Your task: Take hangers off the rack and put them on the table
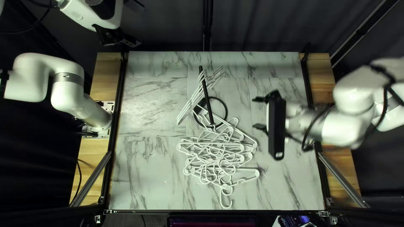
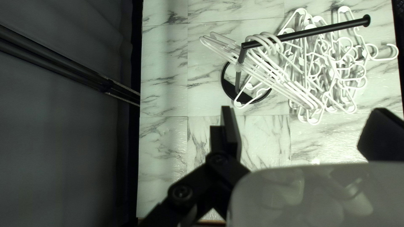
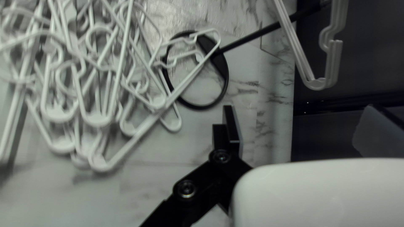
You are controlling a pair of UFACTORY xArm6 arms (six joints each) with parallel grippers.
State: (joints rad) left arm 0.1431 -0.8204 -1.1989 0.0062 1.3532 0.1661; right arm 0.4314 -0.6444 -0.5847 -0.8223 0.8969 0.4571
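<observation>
Rack is standing mid-table, black, round base flat on the marble-look table. Several white hangers hang off it. Per the left wrist view they're bunched at the upright end of the bar, roughly parallel, hooks over the bar; the length toward the capped end is in front of the pile from that angle. Other hangers lie on the table in a tangled heap between the rack base and the near edge, overlapping each other, hooks pointing mixed ways; one hook sticks out toward the near edge. Exact count unreadable in both groups. Left gripper is raised by the table's far left corner, fingers spread wide; in its wrist view, rack and hangers sit ahead of it. Right gripper is over the table to the right of the rack, aimed at it, fingers spread too, near the heap but apart from it in the top left view. Its wrist view has the heap and the rack base ahead, plus the lower ends of some hung hangers. Dark curtain behind the far edge, wood strips down both table sides.
</observation>
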